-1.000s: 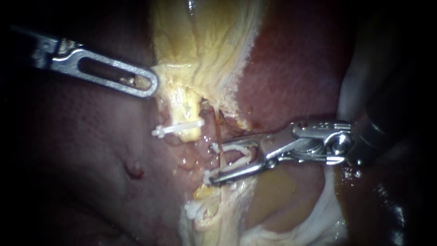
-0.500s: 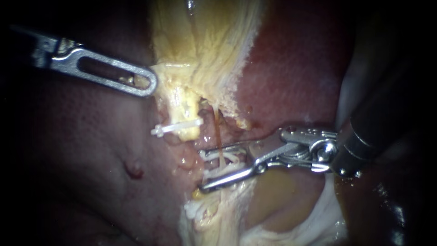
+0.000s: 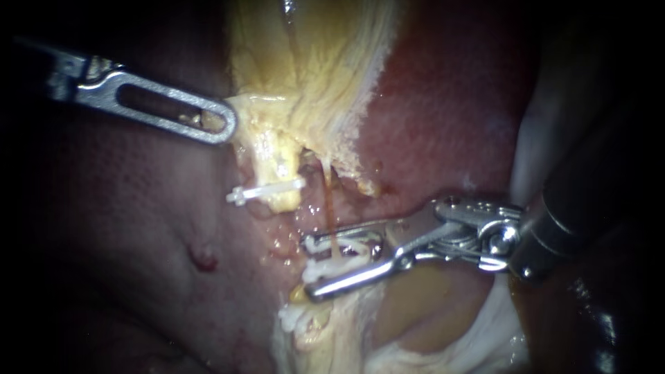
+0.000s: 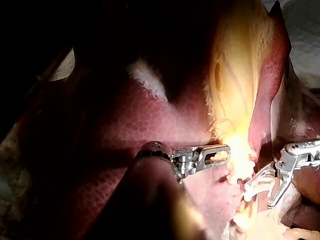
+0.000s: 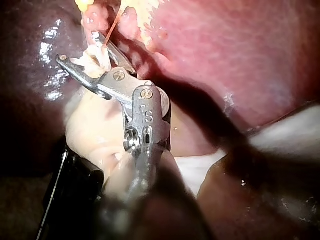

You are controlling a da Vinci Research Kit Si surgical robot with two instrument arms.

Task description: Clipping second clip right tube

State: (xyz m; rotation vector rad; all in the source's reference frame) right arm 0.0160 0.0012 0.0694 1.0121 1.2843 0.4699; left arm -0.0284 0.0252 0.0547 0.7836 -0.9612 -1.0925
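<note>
Since 1 s ago my R instrument (image 3: 307, 267) has slid in toward 9 o'clock. The thin right tube (image 3: 331, 208), which was near the jaw tips, now crosses well inside the jaws. L side is unchanged.

R jaws stand wide, each bearing on one leg of the loaded clip (image 3: 343, 266), so they grip the clip and not yet the tube. The tube runs 12 to 6 between the clip's legs. My read: it's seated deep so the clip spans the whole tube before I squeeze.

L instrument (image 3: 222, 126), in from 10 o'clock, has its jaws clamped on the yellow tissue (image 3: 305, 62). I'd say that pull toward 9 keeps both tubes taut and spread.

The left tube (image 3: 277, 163) at centre carries a placed clip (image 3: 267, 192). The liver (image 3: 429, 125) fills 1 to 3 o'clock.

Surface: only a pale patch (image 4: 305, 30) past the liver's far edge in the L wrist view. Rest of the room is dark, can't tell more.
</note>
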